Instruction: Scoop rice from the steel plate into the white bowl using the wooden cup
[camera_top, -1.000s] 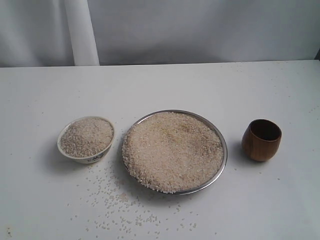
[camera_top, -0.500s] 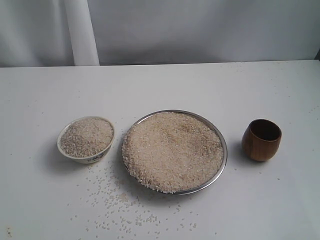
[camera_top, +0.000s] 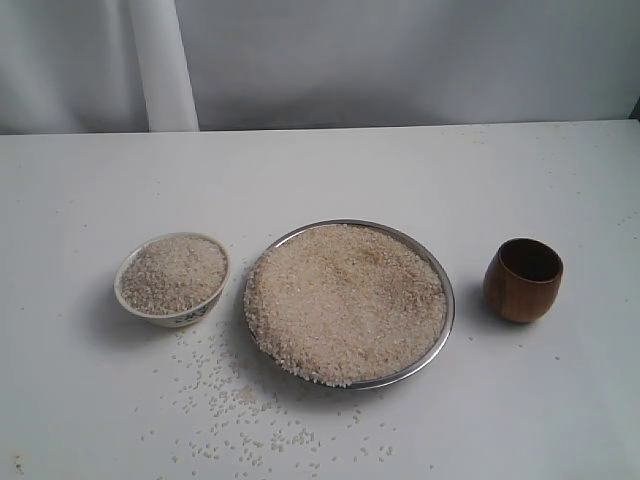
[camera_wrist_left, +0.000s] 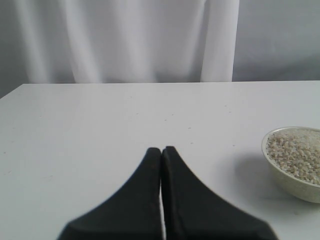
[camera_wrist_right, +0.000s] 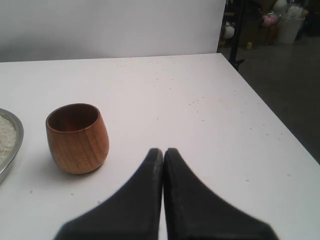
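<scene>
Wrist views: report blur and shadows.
Left wrist view: the left gripper is out of focus; the white bowl throws a faint shadow beside it. Right wrist view: the right gripper is equally blurred, the wooden cup sharp, with a soft shadow at its base.

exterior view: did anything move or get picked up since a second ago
Nothing visibly changed. The wooden cup stands upright, untouched, to the right of the steel plate; the rice heaps in the plate and the white bowl look the same.
</scene>
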